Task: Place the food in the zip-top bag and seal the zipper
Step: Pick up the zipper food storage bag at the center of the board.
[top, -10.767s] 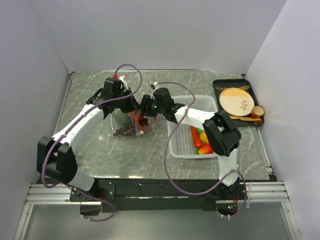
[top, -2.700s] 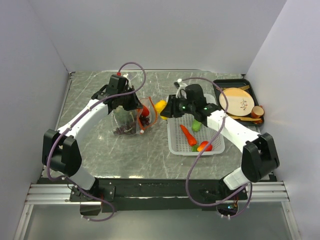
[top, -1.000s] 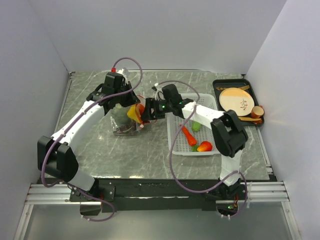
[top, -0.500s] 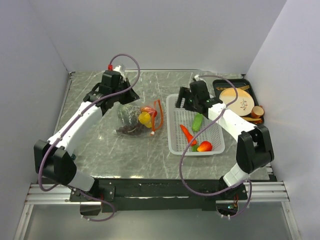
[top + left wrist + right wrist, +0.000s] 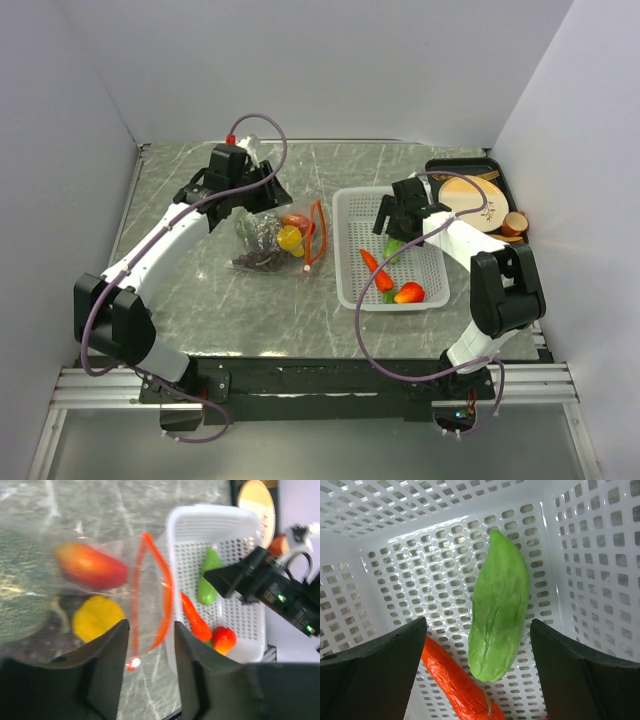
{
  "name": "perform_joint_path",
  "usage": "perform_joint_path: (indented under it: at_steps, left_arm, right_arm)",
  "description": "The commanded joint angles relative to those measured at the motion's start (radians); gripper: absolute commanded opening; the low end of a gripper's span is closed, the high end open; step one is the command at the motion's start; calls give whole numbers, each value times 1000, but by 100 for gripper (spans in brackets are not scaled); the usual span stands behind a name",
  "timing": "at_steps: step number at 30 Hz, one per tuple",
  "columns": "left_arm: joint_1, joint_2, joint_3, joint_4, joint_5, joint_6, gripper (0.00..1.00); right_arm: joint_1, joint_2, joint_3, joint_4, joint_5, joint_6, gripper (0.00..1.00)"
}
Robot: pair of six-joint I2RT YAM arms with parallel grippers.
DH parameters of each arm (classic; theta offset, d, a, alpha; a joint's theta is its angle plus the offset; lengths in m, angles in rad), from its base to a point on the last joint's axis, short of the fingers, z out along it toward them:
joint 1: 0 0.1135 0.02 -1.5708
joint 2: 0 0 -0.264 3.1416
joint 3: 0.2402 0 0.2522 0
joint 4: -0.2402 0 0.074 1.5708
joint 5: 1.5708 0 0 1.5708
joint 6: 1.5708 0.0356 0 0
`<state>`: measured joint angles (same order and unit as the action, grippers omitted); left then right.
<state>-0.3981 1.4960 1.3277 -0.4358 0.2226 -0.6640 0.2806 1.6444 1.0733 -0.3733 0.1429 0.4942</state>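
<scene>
– Since the yellow piece (image 5: 97,618) went in, how did the zip-top bag (image 5: 268,240) lie?
– Item one: zip-top bag, slumped on the counter (image 5: 200,290) left of the white basket (image 5: 350,200), mouth gaping toward it, zipper (image 5: 167,587) unsealed. Contents: yellow piece, red-orange fruit (image 5: 90,566), dark items (image 5: 250,260). Left pincer (image 5: 150,630), lately clamped, stood parted just above the bag, holding nothing.
– So filling went on?
– Judged so. Item two: green piece (image 5: 500,610), carrot (image 5: 447,680) and red piece (image 5: 223,639) remained in the basket. Right pincer (image 5: 477,645) had crossed from the bag and hung wide open over the green piece, a finger either side, not touching. That looked the next pick; sealing waited.
</scene>
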Motion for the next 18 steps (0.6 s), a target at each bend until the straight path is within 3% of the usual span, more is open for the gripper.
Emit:
perform_joint_path:
  at_steps: [1, 11, 18]
  left_arm:
    - [-85, -43, 5, 48, 11, 7, 53]
    - [-232, 50, 68, -35, -204, 41, 55]
    - [-257, 122, 88, -63, -328, 38, 48]
  right_arm:
    - [-18, -9, 16, 40, -6, 10, 91]
    - [-35, -32, -7, 53, -34, 3, 91]
    - [-50, -44, -21, 60, -46, -6, 91]
